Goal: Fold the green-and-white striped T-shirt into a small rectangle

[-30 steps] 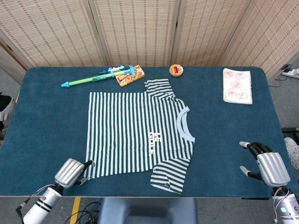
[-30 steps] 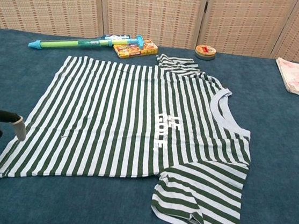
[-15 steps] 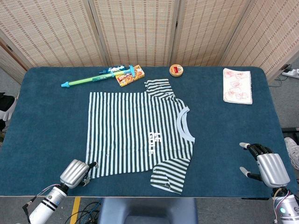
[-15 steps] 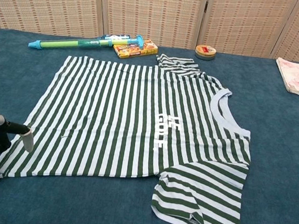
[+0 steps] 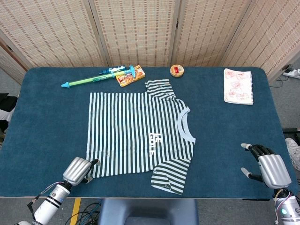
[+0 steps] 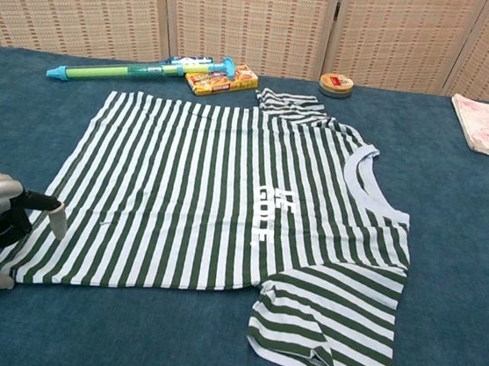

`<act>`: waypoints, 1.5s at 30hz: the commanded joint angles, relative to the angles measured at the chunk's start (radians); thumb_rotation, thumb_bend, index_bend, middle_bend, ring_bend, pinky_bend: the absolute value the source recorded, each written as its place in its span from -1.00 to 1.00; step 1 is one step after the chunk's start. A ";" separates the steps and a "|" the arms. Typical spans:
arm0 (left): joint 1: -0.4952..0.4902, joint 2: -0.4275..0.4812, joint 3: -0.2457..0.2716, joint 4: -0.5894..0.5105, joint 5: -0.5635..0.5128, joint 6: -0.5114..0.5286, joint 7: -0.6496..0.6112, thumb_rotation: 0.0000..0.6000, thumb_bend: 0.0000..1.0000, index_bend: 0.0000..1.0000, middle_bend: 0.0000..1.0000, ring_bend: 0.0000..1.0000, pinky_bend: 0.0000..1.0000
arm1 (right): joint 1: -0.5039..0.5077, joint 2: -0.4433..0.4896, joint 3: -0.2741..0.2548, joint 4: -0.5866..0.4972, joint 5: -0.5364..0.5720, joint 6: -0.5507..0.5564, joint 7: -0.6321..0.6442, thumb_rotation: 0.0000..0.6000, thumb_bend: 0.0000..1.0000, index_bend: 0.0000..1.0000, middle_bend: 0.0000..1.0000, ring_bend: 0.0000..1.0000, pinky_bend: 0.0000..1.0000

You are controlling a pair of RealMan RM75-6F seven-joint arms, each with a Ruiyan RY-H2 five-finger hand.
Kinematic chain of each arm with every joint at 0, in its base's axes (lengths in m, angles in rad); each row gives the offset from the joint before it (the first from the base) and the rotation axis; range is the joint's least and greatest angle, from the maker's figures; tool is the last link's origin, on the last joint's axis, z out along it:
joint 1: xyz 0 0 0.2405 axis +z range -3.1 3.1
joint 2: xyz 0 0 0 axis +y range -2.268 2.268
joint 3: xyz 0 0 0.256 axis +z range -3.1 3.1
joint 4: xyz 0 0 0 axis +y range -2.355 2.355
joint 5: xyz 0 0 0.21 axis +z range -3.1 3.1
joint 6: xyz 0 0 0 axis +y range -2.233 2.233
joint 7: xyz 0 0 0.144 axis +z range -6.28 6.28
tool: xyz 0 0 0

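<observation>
T-shirt [image 5: 140,131] flat | left hand [image 5: 78,169] fingers apart at hem corner | right hand [image 5: 269,168] empty, spread

Silver shells, black jointed parts.
Left hand [image 5: 78,169] and right hand [image 5: 269,167]: pale-tipped fingers [image 6: 56,219], ringed wrists, seemingly thin trailing cables.

T-shirt [image 5: 136,131] green/wht stripes; table [image 5: 47,126] dk blue.

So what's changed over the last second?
The left hand slid right along the near table edge to the T-shirt's bottom-hem corner, fingers now over the fabric; no grip is visible yet. The right hand and most of the shirt stayed put; its near-left hem corner was pushed slightly inward.
</observation>
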 commanded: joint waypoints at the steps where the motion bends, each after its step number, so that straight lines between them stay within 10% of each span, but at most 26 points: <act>1: -0.002 -0.007 -0.005 0.007 -0.006 0.003 0.003 1.00 -0.60 -0.17 0.76 0.60 0.76 | -0.001 0.000 -0.001 0.001 0.001 -0.001 0.000 1.00 -0.64 -0.53 -0.29 -0.39 -0.29; 45: -0.015 -0.057 -0.003 0.082 -0.006 0.060 0.043 1.00 0.18 0.22 0.84 0.68 0.78 | 0.034 -0.034 -0.020 0.070 -0.071 -0.027 -0.001 1.00 -0.57 -0.50 -0.13 -0.17 -0.16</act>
